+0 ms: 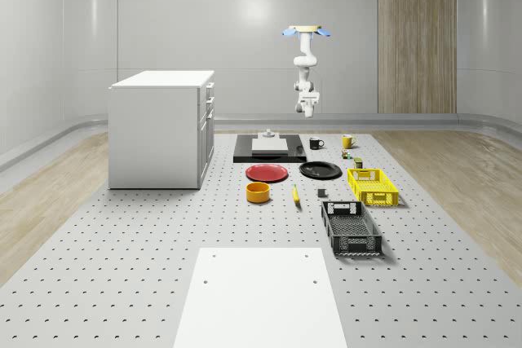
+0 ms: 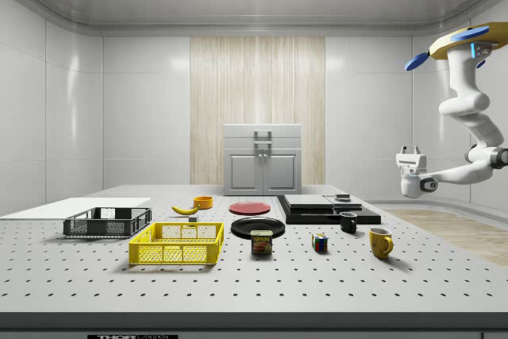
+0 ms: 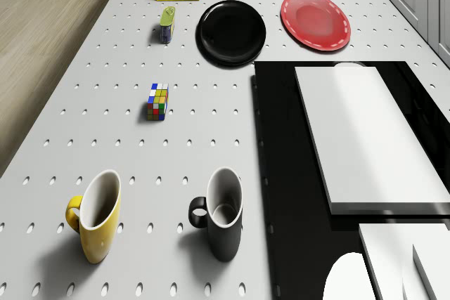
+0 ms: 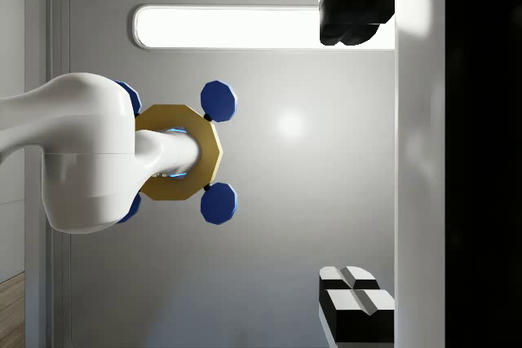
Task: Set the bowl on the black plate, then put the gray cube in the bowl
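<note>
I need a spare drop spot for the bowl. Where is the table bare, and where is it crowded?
Bare: the table in front of the cabinet. Crowded: around the black plate, hemmed by the red plate, yellow basket and mugs.

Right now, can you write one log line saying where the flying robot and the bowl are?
drone: hovering high past table's far end | gripper: in air, holding nothing | bowl: on table, near red plate | black plate: bare | step: bowl not grasped
</note>
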